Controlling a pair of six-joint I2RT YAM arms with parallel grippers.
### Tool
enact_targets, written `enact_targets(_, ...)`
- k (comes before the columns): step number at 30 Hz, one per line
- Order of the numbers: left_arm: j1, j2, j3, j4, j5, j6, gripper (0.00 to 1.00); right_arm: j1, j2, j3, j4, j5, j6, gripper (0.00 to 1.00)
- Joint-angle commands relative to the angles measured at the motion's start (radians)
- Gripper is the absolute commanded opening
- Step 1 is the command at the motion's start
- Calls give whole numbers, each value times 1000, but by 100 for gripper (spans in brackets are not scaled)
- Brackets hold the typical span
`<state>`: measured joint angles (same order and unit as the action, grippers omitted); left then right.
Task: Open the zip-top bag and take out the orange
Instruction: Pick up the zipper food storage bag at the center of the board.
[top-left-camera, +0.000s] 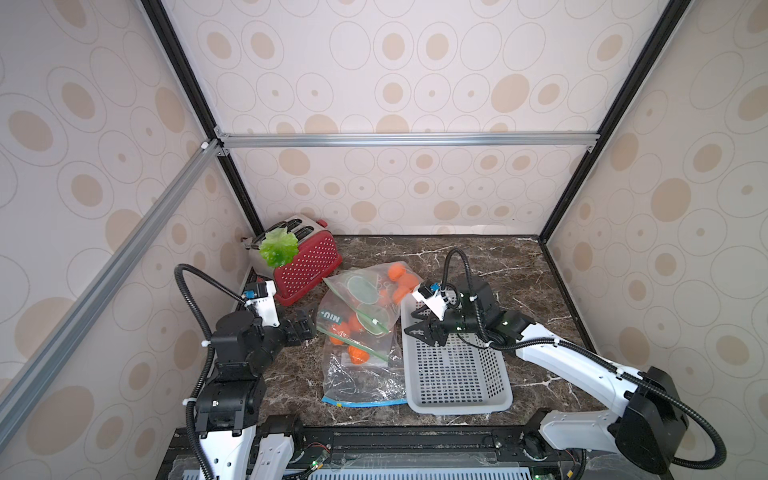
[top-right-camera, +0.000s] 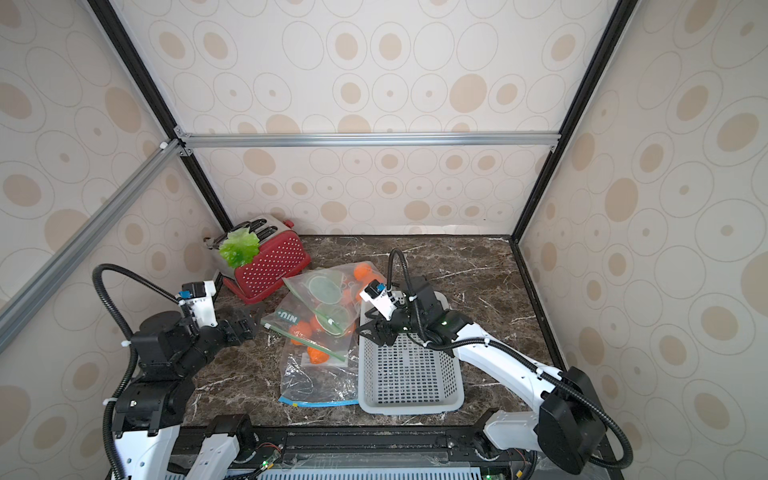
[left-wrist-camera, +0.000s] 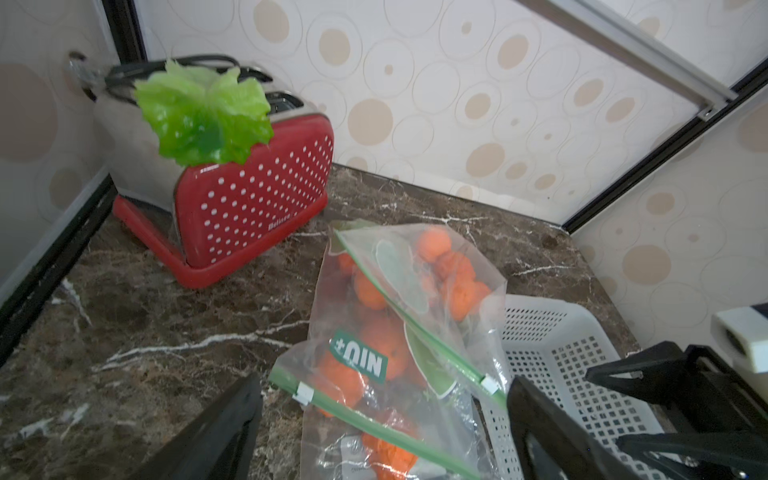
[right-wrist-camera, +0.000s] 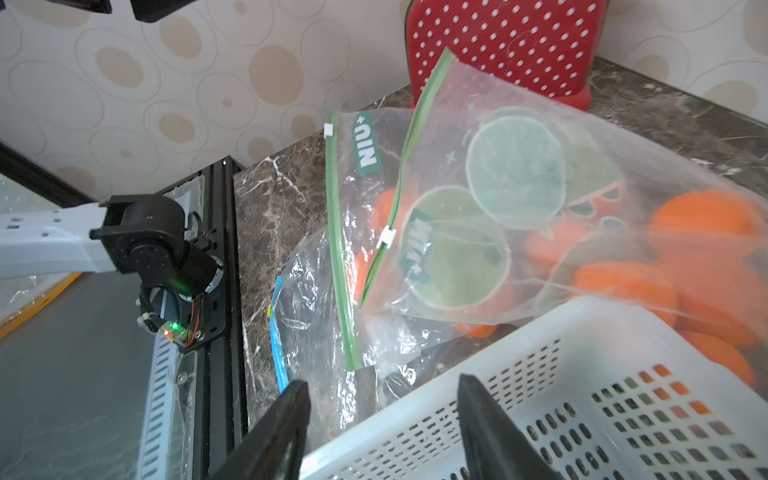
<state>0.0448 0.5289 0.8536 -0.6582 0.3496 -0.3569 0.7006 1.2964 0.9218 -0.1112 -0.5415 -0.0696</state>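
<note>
**Two grippers flanked the labelled bag's zip**

Three clear bags lay piled on the dark marbled counter (top-left-camera: 519, 270) between the arms. The zip-top bag (top-left-camera: 332, 319) with the green label sat in the middle of the pile, its green zip (left-wrist-camera: 374, 424) running from one gripper's side towards the other's. Oranges (left-wrist-camera: 397, 353) showed through its film; whether that zip was sealed could not be told. A second green-zip bag (top-left-camera: 361, 286), also holding fruit, lay across it, and a blue-zip bag (top-left-camera: 361, 386) lay underneath, nearer the robot.

The left gripper (top-left-camera: 307, 328) hung high above the counter, short of the white slider (left-wrist-camera: 304, 392), fingers spread wide and holding nothing. The right gripper (top-left-camera: 415, 328) hovered over the far corner of the grey basket (top-left-camera: 459, 406), near the zip's other end, fingers at a middling gap with nothing pinched.

Done well, the step probably called for one gripper to pin the film at the zip's end while the other took only the slider and drew it along the zip, not upward. A second slider (left-wrist-camera: 490, 384), on the overlying bag, sat close by and could be caught by mistake.

The counter looked smooth, so a loose bag might skate. A red toaster (top-left-camera: 309, 266) topped with a lettuce leaf (top-left-camera: 279, 248) stood in the far left corner; walls (top-left-camera: 415, 187) papered with beige ovals closed in three sides.
</note>
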Motion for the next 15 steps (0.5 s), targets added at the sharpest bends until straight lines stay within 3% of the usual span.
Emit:
enact_targets(1,-3,-40,-10,-44,-25,39,93,29,49,48,-45,17,-74,60)
enact_targets(6,6,-34,-18,-22,-40,28,93,75,135,121,-50,32,-123,60)
enact_targets(15,6,-19,-23,-34,-32,27,92,97,248,208,-49,81,-145,46)
